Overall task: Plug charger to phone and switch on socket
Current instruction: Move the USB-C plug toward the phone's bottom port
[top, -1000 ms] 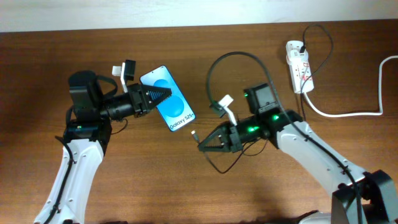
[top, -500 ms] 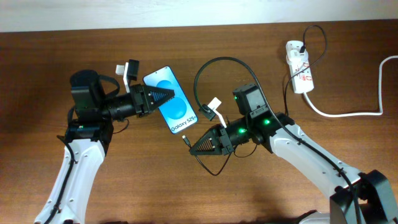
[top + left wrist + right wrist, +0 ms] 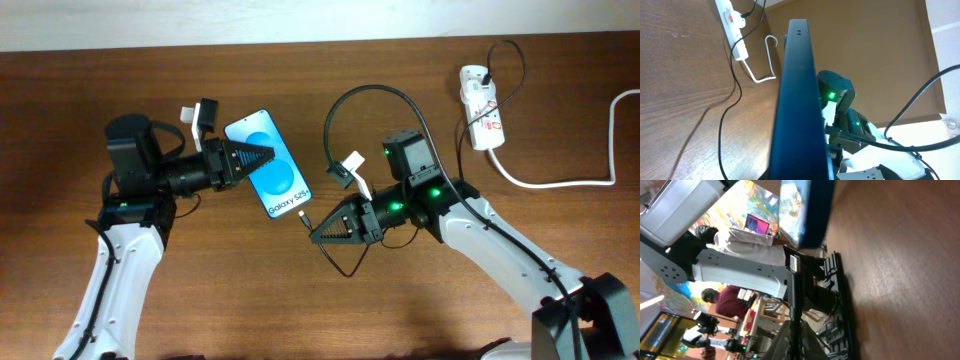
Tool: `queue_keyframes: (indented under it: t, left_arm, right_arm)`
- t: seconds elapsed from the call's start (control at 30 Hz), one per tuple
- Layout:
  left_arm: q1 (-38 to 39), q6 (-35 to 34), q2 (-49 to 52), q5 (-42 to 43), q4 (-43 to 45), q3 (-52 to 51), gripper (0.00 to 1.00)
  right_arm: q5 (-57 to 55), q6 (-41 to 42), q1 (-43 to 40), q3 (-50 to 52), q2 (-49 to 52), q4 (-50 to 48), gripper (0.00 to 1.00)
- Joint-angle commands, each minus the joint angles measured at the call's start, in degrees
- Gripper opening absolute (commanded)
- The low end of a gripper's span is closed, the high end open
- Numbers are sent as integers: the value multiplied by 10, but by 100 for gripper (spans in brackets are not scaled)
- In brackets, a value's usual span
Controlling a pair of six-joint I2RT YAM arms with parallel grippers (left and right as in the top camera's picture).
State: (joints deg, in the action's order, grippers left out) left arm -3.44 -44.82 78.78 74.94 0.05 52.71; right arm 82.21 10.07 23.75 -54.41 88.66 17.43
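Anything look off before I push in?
Nothing damaged or spilled. The phone is tilted in the left gripper; the charger tip, in the right gripper, sits just off its bottom edge, not yet in.

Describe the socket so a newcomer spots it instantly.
On the wooden table, go to the far right corner. The socket is the white elongated strip there with red-marked switches. Only it has a thick white cord trailing off and the thin black charger plugged into its far end.
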Motion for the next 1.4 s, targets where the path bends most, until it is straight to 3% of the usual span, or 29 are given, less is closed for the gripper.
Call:
queue_keyframes:
  t: [0.0,1.37]
  left_arm:
    - [-1,9,-1,3,1,6,0]
    - [1,9,-1,8,-12,6,0]
  right_arm:
    - [12,-25,-1,-1,2,-19,4]
    - [-66,55,28,-1,2,-74,4]
